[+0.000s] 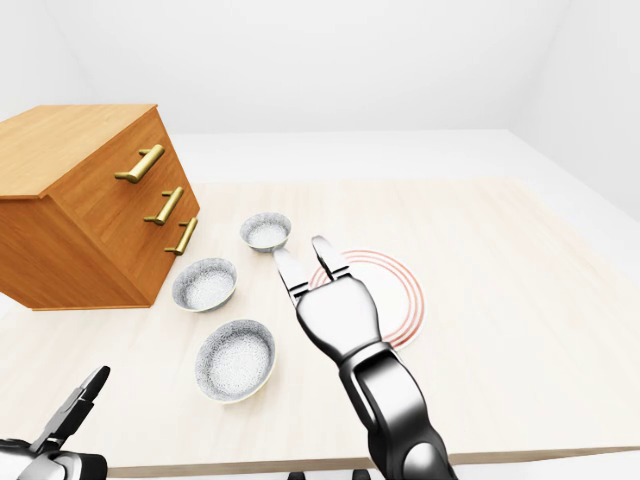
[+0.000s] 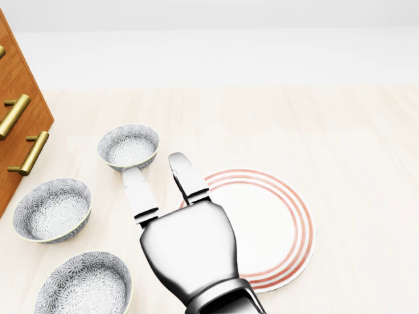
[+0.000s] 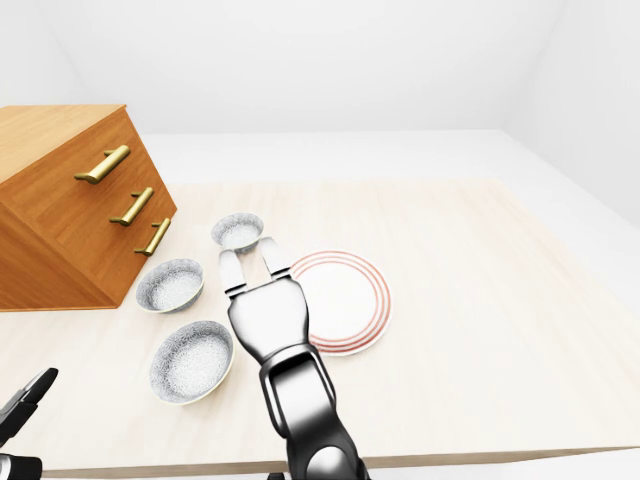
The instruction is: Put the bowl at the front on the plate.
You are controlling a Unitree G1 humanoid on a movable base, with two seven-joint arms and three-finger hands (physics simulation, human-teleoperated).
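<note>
Fingers [image 2: 141, 193] of right hand [image 2: 190, 255] extended and apart, tips just beside top bowl [image 2: 129, 147] in head view, palm overlapping left rim of plate [image 2: 288, 216]

Text, labels, numbers, signs: none legible; plate [image 2: 281, 216] carries only red rings, the three bowls [image 2: 52, 209] left of it only grey speckle, the cabinet [image 1: 80, 230] farther left bare wood.

bowls [image 2: 129, 147] [image 2: 52, 209] [image 2: 84, 284]: grey-white, fine floral speckle, cream rims | plate [image 2: 275, 222]: white, red-orange concentric rings near the rim | desk [image 2: 353, 150]: pale cream wood grain | chest [image 1: 70, 200]: orange-brown wood | handles [image 1: 140, 163]: brass | right hand [image 2: 190, 252]: glossy chrome, dark reflections
</note>
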